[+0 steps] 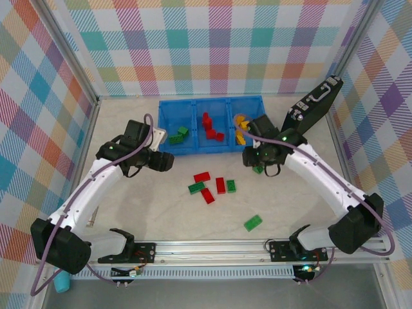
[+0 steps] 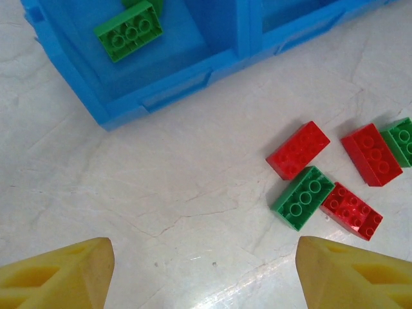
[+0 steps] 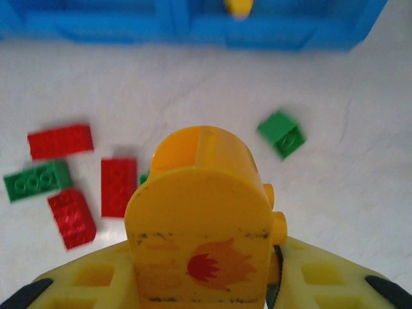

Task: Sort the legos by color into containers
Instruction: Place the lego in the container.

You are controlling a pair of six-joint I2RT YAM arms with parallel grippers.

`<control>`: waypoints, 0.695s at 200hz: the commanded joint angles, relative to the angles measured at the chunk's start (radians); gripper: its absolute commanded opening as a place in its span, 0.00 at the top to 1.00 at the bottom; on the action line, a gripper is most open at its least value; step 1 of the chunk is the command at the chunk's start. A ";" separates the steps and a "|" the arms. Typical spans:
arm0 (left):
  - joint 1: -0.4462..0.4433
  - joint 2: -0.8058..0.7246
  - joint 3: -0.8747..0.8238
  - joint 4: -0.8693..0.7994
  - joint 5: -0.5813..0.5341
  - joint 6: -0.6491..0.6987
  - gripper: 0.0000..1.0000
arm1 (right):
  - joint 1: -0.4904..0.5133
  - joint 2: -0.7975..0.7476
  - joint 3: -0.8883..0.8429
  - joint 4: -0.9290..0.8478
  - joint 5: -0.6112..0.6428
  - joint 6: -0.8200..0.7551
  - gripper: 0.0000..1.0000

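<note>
Right hand (image 1: 257,158) bringing a yellow lego (image 3: 203,212) to the bin (image 1: 212,100)
Loose legos (image 1: 209,185) lie mid-tabletop (image 1: 161,212), left hand (image 2: 205,277) spread beside them. Right hand pinches the yellow one just short of the bin; it should clear the near wall, centre over the right compartment (image 1: 252,108), then drop low.

A robot lab test cell: plaid backdrop walls (image 1: 212,45) (framed in aluminium) around a pale tabletop (image 1: 161,212).
</note>
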 commanded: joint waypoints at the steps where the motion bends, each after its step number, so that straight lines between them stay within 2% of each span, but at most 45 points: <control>1: -0.016 -0.003 -0.003 -0.013 0.005 -0.004 0.26 | -0.085 0.061 0.071 0.100 0.012 -0.178 0.63; 50: -0.048 0.032 -0.019 -0.033 0.018 -0.009 0.25 | -0.193 0.215 0.157 0.293 -0.020 -0.244 0.60; 73: -0.069 0.062 -0.015 -0.057 0.038 -0.003 0.24 | -0.203 0.324 0.239 0.325 -0.001 -0.284 0.61; 96: -0.093 0.090 -0.025 -0.040 0.050 -0.017 0.23 | -0.221 0.424 0.319 0.344 -0.039 -0.293 0.61; 139: -0.128 0.157 -0.072 0.029 0.084 -0.126 0.23 | -0.225 0.598 0.438 0.336 -0.077 -0.295 0.61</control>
